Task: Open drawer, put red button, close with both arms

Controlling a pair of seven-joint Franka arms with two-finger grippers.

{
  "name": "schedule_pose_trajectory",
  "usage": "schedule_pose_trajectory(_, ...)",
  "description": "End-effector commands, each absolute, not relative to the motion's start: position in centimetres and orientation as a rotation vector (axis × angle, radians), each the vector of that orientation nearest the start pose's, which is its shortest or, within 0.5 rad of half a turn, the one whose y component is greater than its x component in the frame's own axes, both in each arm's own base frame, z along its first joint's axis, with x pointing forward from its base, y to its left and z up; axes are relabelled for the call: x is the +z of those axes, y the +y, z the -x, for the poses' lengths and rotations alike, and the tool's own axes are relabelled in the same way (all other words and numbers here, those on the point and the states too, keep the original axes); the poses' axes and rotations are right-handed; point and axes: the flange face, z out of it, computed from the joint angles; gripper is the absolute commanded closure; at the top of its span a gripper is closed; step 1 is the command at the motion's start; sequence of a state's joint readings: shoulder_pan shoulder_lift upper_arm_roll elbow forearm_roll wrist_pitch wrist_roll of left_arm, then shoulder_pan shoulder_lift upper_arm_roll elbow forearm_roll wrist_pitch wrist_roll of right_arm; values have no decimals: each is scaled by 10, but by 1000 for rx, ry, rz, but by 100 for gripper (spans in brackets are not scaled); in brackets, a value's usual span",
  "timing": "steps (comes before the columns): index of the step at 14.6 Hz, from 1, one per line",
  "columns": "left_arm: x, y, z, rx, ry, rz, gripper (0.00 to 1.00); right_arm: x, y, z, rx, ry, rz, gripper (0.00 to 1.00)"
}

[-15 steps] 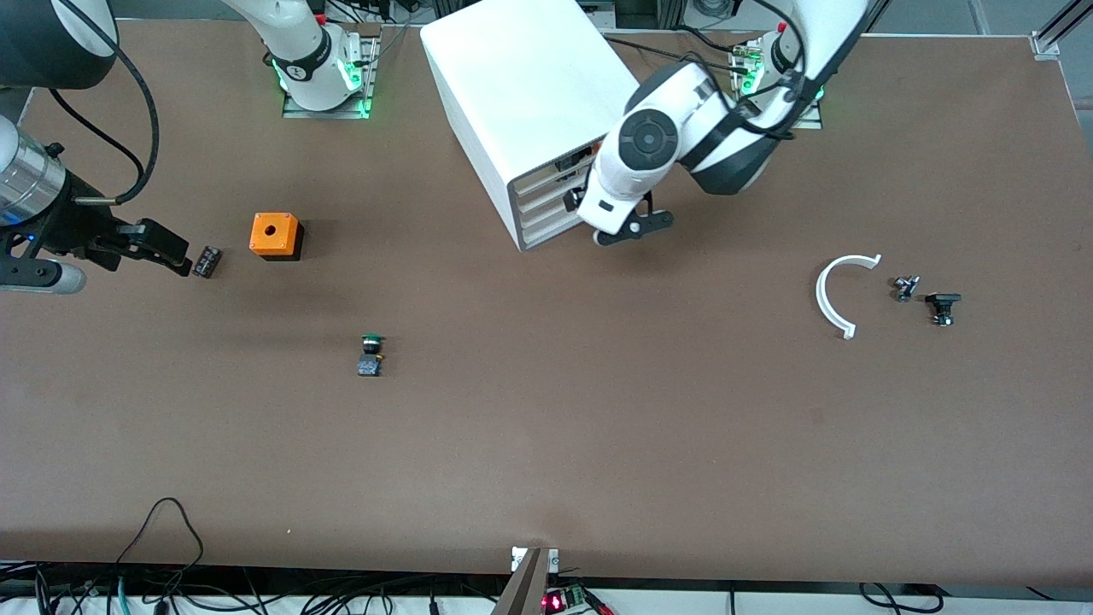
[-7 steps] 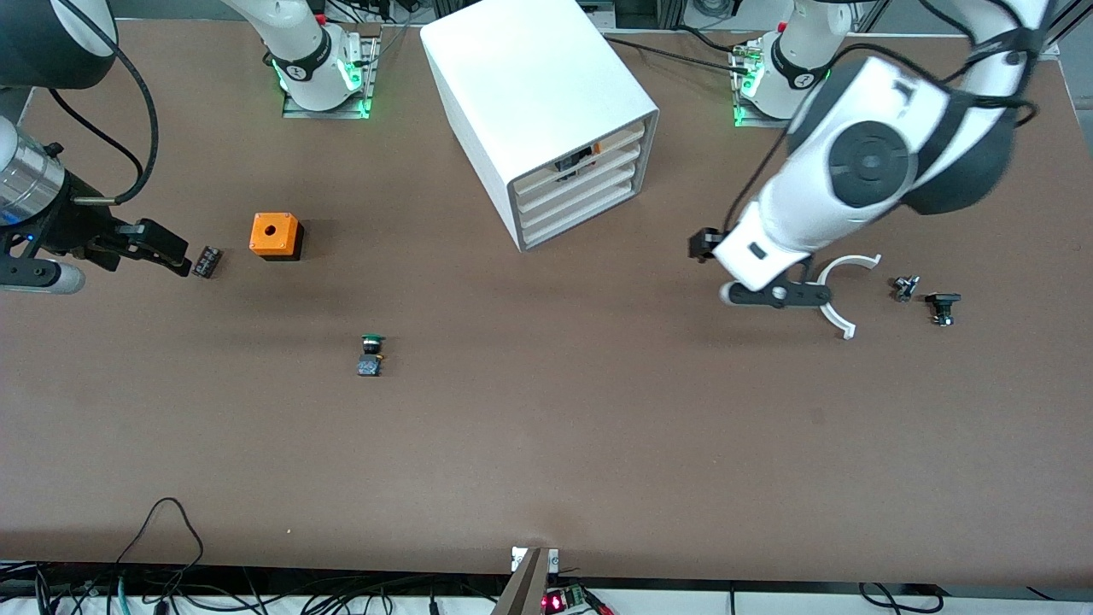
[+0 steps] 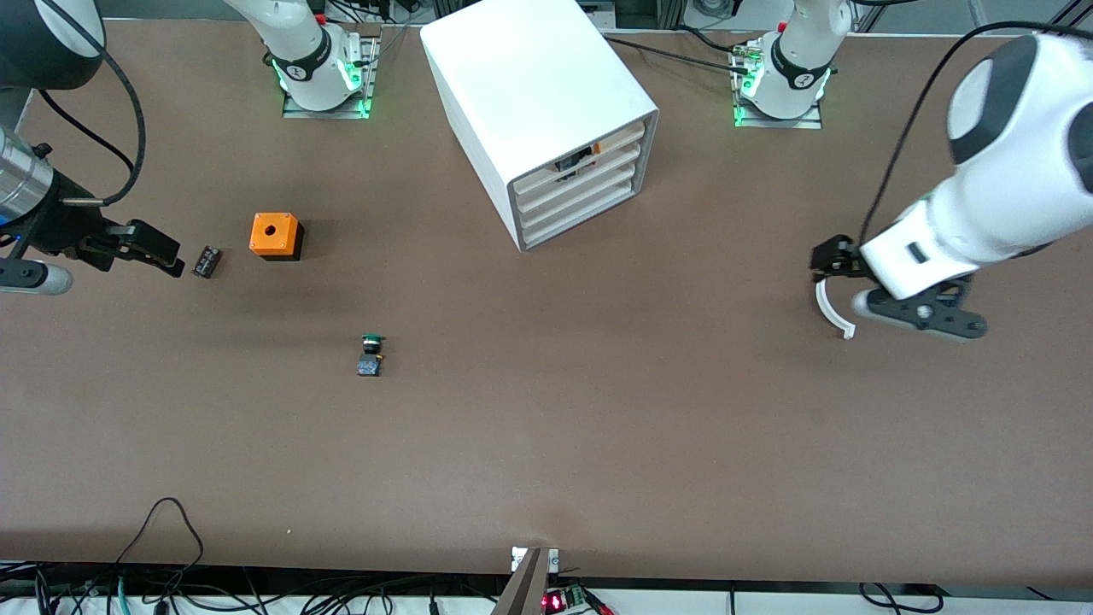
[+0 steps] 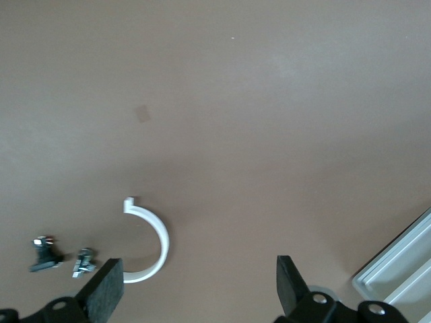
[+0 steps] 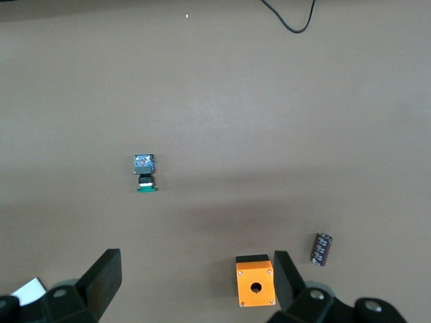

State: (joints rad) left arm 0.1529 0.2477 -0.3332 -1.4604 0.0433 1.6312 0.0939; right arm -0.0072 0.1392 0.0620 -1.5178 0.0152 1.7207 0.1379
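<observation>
The white cabinet [image 3: 538, 94] stands between the arms' bases, its four alike drawers [image 3: 581, 192] facing the front camera; small dark and orange things show above the top drawer's front. The red button is not in view. A twin button with a green cap [image 3: 371, 344] lies on the table, also in the right wrist view [image 5: 144, 173]. My left gripper [image 3: 830, 259] is open and empty [image 4: 195, 286] over a white C-shaped ring [image 3: 832, 312]. My right gripper [image 3: 166, 254] is open and empty [image 5: 194, 279] beside a dark capacitor [image 3: 207, 260].
An orange box with a hole [image 3: 275, 235] sits near the capacitor, also in the right wrist view [image 5: 255, 288]. In the left wrist view two small metal parts [image 4: 46, 250] lie beside the ring [image 4: 151, 239], and the cabinet's corner [image 4: 404, 269] shows.
My left arm has swung away from the cabinet's drawer fronts toward its own end of the table and is now over the white ring. My right gripper has shifted slightly.
</observation>
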Motion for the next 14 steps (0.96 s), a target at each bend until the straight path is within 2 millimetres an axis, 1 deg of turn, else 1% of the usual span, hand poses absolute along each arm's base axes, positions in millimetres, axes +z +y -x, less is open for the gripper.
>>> schedule_pose_trajectory(1, 565, -64, -595, 14, 509, 3131, 0, 592, 40, -607, -112, 104, 3103, 0)
schedule_pose_trajectory(2, 569, -54, -589, -46, 493, 3125, 0, 592, 40, -607, -113, 101, 3108, 0)
schedule_pose_trajectory(3, 587, -57, -580, -147, 497, 3103, 0, 592, 41, -607, -113, 102, 3106, 0)
schedule_pose_trajectory(4, 595, -58, -568, -181, 487, 3099, 0, 592, 41, -607, -113, 99, 3108, 0)
schedule_pose_trajectory(5, 593, -57, -561, -174, 482, 3100, 0, 592, 41, -607, -113, 99, 3108, 0)
schedule_pose_trajectory(6, 590, -53, -559, -159, 475, 3102, 0, 592, 40, -607, -113, 99, 3108, 0)
schedule_pose_trajectory(7, 586, -44, -554, -116, 445, 3108, 0, 592, 40, -607, -113, 101, 3108, 0)
schedule_pose_trajectory(9, 582, -31, -556, -59, 329, 3132, 0, 592, 41, -607, -113, 99, 3108, 0)
schedule_pose_trajectory(11, 584, -34, -556, -61, 259, 3138, 0, 592, 41, -607, -109, 94, 3109, 0)
schedule_pose_trajectory(14, 582, -31, -553, -20, 252, 3140, 0, 592, 40, -607, -108, 93, 3116, 0)
